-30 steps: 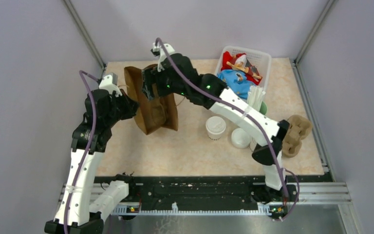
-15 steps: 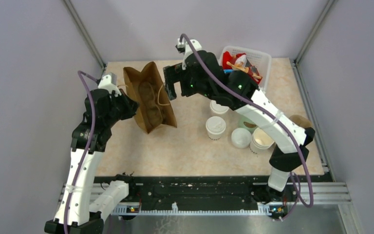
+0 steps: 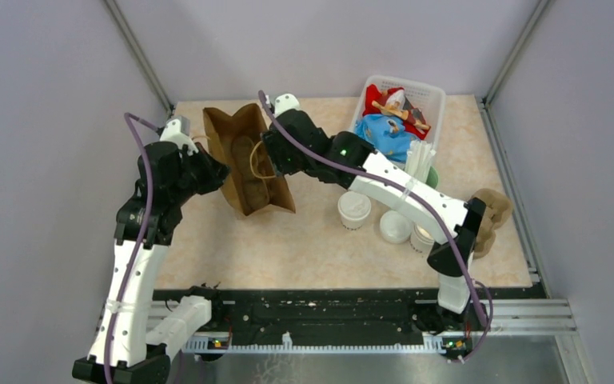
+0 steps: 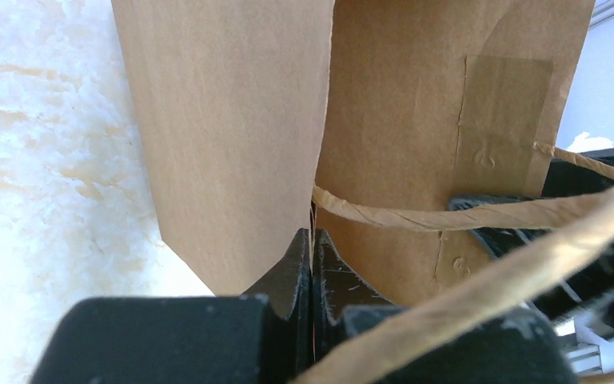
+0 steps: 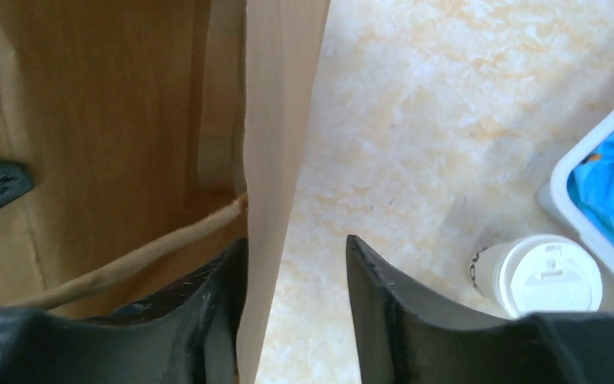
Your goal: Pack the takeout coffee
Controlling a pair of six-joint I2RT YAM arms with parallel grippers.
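Left gripper (image 4: 312, 240) is pinching the left rim of the brown paper bag (image 3: 248, 164). Its jaws are pressed together on the paper, with the twine handle (image 4: 416, 216) lying across just beside them. The bag is standing open-mouthed on the marbled table (image 3: 320, 248) and is showing no print.

Right gripper (image 5: 296, 242) is straddling the bag's right wall, one finger inside and one outside. Its jaws are apart with a gap on the outer side, so it is not clamping.

Takeout coffee (image 3: 354, 210) is sitting upright on the table right of the bag, outside it, with its white lid on. Dark lettering is showing on its side in the right wrist view, too small to read.

A loose white lid (image 3: 395, 226) is lying just beside it, then white cups (image 3: 418, 238) partly hidden under the right arm. A white basket (image 3: 430, 94) is sitting behind, and a cardboard cup carrier (image 3: 492, 210) at far right.
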